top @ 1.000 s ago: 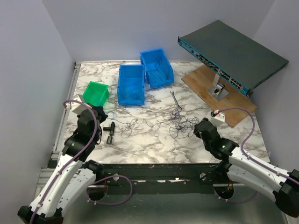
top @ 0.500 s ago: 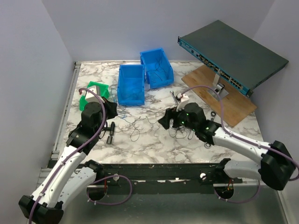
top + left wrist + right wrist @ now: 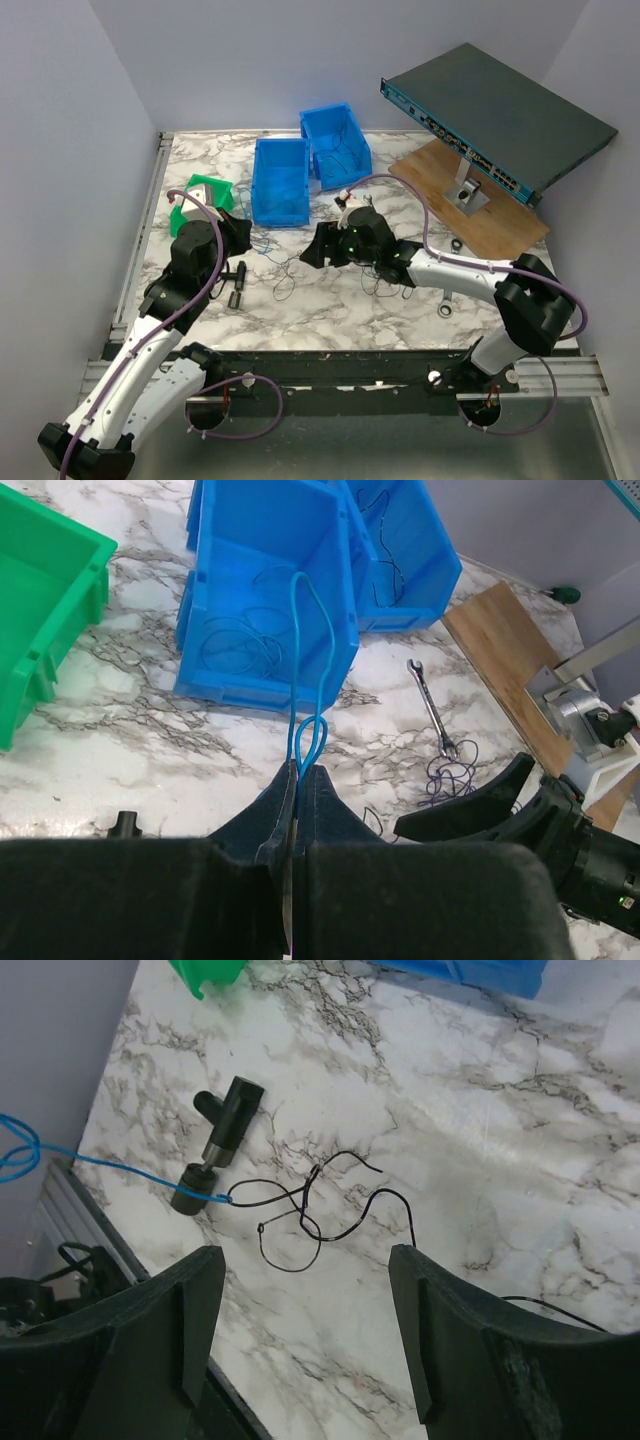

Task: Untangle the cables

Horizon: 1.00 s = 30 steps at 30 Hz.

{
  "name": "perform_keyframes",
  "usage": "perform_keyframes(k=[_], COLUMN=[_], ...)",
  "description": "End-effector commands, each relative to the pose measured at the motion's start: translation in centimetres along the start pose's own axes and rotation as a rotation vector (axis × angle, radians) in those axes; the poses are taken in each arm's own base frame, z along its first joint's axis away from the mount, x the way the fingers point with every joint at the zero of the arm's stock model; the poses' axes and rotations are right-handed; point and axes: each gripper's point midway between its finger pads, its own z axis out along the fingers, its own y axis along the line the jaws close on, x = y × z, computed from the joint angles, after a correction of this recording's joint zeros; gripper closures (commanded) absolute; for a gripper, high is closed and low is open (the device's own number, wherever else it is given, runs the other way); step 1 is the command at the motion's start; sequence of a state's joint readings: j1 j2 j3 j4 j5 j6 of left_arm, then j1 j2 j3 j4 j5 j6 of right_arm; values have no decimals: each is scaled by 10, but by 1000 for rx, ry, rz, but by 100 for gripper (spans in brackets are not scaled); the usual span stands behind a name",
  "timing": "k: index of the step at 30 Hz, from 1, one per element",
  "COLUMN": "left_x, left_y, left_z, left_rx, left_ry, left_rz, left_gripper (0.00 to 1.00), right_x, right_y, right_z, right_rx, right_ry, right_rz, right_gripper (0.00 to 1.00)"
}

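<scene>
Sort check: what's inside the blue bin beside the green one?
Thin blue wire coils lie in the blue bin. The near wall hides the floor's front strip, and the blue cable pinched in the left gripper crosses in front in the left wrist view.

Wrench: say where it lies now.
Left wrist view, right of centre: the wrench lies flat on the marble table between the blue bins and the wooden board, just beyond a tangle of thin cables.
</scene>
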<state>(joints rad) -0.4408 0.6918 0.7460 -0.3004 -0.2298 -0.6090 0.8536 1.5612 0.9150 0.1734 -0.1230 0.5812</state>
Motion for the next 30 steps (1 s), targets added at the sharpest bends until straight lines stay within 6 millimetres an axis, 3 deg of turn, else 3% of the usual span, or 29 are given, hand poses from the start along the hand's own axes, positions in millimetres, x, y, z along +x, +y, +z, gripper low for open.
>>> perform_keyframes(k=[1, 14, 15, 19, 21, 24, 30], left_x=[-6, -5, -5, -5, -6, -5, -2], left_y=[-9, -9, -9, -7, -4, 0, 4], left_z=[-4, -3, -3, -3, -2, -1, 4], left_rx=[42, 44, 46, 38, 22, 2, -18], left_ry=[-14, -15, -15, -19, -23, -30, -28], left_rz=[6, 1, 0, 2, 7, 12, 13], left_gripper=[100, 100, 100, 100, 100, 100, 100], right_x=[-8, 9, 9, 5, -2, -5, -6], right_y=[15, 15, 13, 2, -10, -39, -121], right_z=[7, 33, 34, 33, 26, 7, -70], right_rx=[-18, -26, -22, 30, 99, 252, 608], right_ry=[-37, -4, -10, -53, -96, -148, -317], right_rz=[206, 283, 287, 290, 284, 262, 267], right_gripper=[28, 36, 42, 91, 99, 99, 99])
